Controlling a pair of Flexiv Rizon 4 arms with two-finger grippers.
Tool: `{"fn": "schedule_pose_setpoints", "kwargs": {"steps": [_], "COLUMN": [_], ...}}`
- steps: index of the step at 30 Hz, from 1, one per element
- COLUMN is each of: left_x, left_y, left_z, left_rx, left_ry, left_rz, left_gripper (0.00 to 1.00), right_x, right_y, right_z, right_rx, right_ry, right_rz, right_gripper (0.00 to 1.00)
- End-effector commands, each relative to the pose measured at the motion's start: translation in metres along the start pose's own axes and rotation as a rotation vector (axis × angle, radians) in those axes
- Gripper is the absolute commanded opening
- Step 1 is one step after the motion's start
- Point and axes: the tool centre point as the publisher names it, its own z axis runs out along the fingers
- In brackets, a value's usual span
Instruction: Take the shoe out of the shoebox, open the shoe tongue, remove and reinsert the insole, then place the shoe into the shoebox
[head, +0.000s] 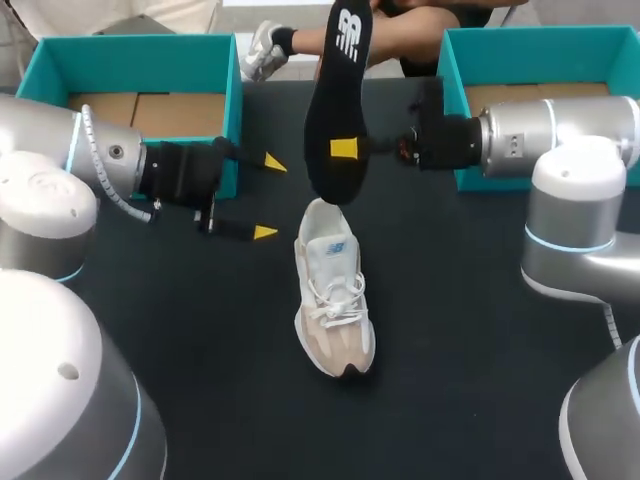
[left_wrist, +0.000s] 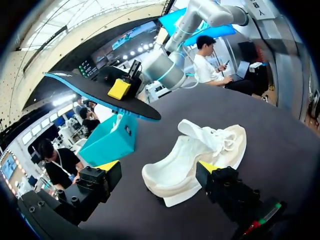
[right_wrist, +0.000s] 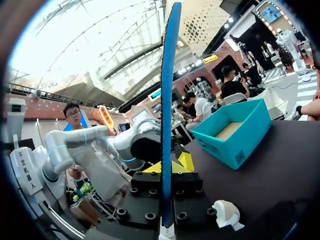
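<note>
A white and beige shoe (head: 334, 296) lies on the dark table, toe toward the front edge. Above its heel hangs a black insole (head: 337, 105) with a blue underside, held upright. My right gripper (head: 345, 149) is shut on the insole's lower part; in the right wrist view the insole (right_wrist: 166, 115) shows edge-on between the pads, with the shoe's heel (right_wrist: 226, 213) below. My left gripper (head: 270, 197) stands open to the left of the shoe, holding nothing. In the left wrist view the shoe (left_wrist: 196, 159) lies ahead of the open fingers, and the insole (left_wrist: 100, 92) hovers beyond it.
A teal shoebox (head: 140, 95) stands at the back left, behind my left arm. A second teal box (head: 520, 80) stands at the back right, under my right arm. Dark table surface lies around the shoe.
</note>
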Motion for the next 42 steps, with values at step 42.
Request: {"fn": "schedule_pose_setpoints", "kwargs": {"steps": [42], "left_x": [0.047], "left_y": [0.05], "left_z": [0.034], "left_rx": [-0.168], "left_ry": [0.074], "left_rz": [-0.101], "left_gripper": [1.0], "right_x": [-0.047], "right_y": [-0.068], "right_z": [0.017], "right_rx": [0.041], "right_ry": [-0.038], "right_rz": [-0.19], "right_gripper": [0.0]}}
